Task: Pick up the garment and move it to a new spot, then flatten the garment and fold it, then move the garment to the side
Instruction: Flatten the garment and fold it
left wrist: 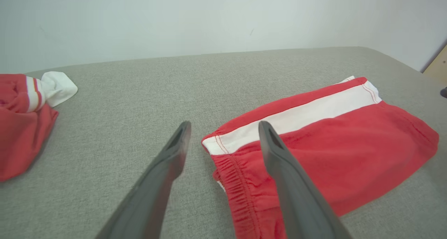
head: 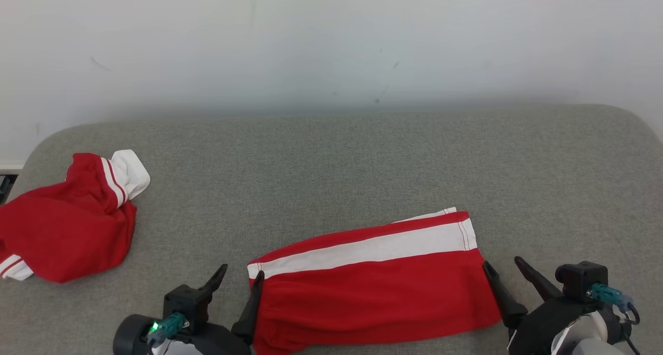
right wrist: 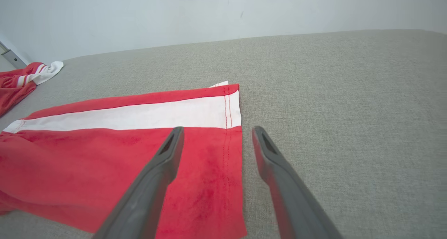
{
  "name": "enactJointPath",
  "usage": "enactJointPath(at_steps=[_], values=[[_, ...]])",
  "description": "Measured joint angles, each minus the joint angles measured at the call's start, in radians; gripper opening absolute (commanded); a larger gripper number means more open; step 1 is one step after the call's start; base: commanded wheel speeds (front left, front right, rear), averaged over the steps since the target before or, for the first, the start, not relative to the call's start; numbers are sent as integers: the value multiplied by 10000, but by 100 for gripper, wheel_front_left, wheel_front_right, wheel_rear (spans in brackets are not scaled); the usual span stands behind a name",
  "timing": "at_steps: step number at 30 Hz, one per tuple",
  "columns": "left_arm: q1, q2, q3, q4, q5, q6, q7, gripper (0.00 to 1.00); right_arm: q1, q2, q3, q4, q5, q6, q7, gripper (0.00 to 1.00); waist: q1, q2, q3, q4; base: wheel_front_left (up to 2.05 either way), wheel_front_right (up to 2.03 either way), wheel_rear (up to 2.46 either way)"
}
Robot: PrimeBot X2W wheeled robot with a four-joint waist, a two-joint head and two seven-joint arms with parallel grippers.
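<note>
A red garment [head: 373,287] with a white side stripe lies folded flat on the grey cushioned surface [head: 331,158], near its front edge. My left gripper [head: 241,274] stands open at the garment's left, waistband end [left wrist: 234,176], one finger over the cloth, nothing held. At the garment's right hem [right wrist: 230,134] my right gripper [head: 500,267] is open too, its fingers straddling the hem edge. In the wrist views the left gripper [left wrist: 223,125] and the right gripper [right wrist: 216,131] show empty gaps between their fingers.
A second red and white garment [head: 67,220] lies crumpled at the far left of the surface. A pale wall [head: 331,44] rises behind the back edge. Bare grey surface stretches behind and to the right of the folded garment.
</note>
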Motion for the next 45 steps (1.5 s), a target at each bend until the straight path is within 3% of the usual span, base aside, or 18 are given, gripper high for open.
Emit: enactJointPath(at_steps=[16, 29, 39, 45], values=[[1080, 163, 1139, -648, 445, 253, -259, 100, 415, -426, -316, -817, -399, -612, -21, 100, 0, 0, -91, 93, 0, 0, 0], [1749, -268, 2452, -1101, 792, 261, -439, 100, 426, -414, -769, -821, -481, -688, 77, 100, 0, 0, -51, 239, 0, 0, 0], [1851, -518, 2876, -1427, 1197, 261, -466, 100, 537, -301, -1051, -836, -723, -698, 88, 100, 0, 0, 24, 168, 0, 0, 0], [1942, -654, 3009, -1584, 1336, 263, -416, 100, 147, -230, -1001, -456, -731, -698, 690, 100, 0, 0, 91, 190, 0, 0, 0]])
